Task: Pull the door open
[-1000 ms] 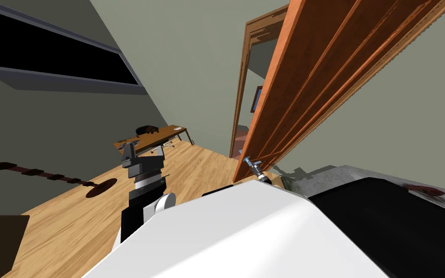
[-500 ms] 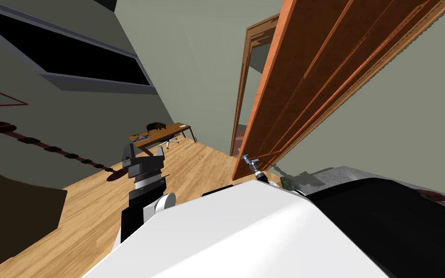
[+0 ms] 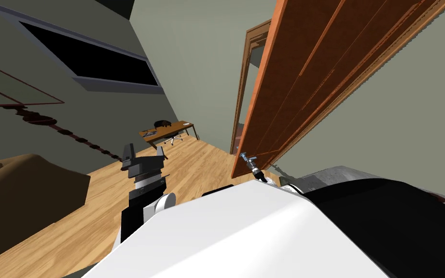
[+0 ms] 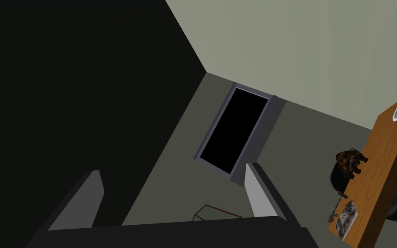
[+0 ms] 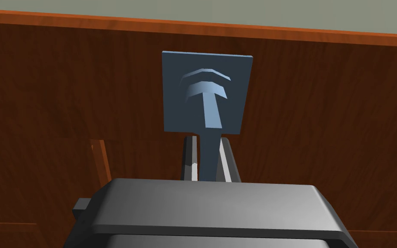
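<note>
Right jaws pinch the blue-grey lever handle [image 5: 209, 113] of the brown door [image 3: 313, 72], pressed on both sides of the lever just below its square plate. The leaf stands swung out of its frame [image 3: 240, 96], so I judge we're mid-pull. Left jaws are spread and idle, raised over the wood floor [image 3: 192, 164] on my left. Next move: hold the pinch and draw back along the door's arc, backing the base so the leaf's edge clears me.

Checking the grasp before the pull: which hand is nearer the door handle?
Right. The right hand is shut on the door handle; the left hand is open, well away from it, holding nothing.
</note>
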